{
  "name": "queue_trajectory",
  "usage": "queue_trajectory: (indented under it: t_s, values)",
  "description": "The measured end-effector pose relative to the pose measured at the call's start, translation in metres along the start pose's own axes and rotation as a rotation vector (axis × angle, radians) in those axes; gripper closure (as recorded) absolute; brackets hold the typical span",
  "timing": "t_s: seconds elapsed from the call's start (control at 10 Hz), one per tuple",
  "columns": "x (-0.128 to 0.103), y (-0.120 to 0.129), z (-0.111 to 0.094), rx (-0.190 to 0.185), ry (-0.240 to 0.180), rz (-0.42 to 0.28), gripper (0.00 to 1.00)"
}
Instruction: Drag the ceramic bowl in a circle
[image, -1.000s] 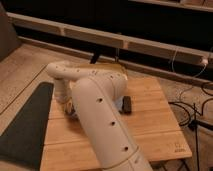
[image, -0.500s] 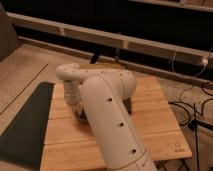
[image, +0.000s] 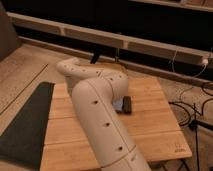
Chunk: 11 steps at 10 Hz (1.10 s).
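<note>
The ceramic bowl is hidden; I see it nowhere on the wooden table (image: 150, 135). My white arm (image: 100, 125) rises from the bottom edge, bends at the elbow (image: 117, 80) and reaches left to the wrist (image: 67, 69). The gripper hangs down from that wrist over the left part of the table and is covered by the arm's big link. Whatever lies under the wrist is covered too.
A flat dark slab (image: 128, 104) lies on the table just right of the arm. A dark mat (image: 25, 125) lies on the floor to the left. Cables (image: 192, 110) trail on the floor at the right. A long low shelf (image: 150, 45) runs behind.
The wrist has come down a little and drawn in toward the arm, so the gripper end seen under it earlier is covered. The dark slab shows again beside the arm.
</note>
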<state>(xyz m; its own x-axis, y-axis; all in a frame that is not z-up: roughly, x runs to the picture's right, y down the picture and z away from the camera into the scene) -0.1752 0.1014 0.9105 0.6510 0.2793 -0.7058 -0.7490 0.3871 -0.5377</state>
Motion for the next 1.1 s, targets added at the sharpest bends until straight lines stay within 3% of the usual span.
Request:
queue_trajectory:
  t_s: [0.3, 0.5, 0.8, 1.1]
  values:
    - [-0.024, 0.048, -0.013, -0.034, -0.029, -0.121, 1.0]
    - [-0.017, 0.074, -0.024, -0.052, -0.038, -0.182, 1.0]
    - [0.026, 0.085, -0.018, -0.093, 0.001, -0.17, 1.0]
    - [0.067, 0.073, -0.002, -0.126, 0.051, -0.098, 1.0]
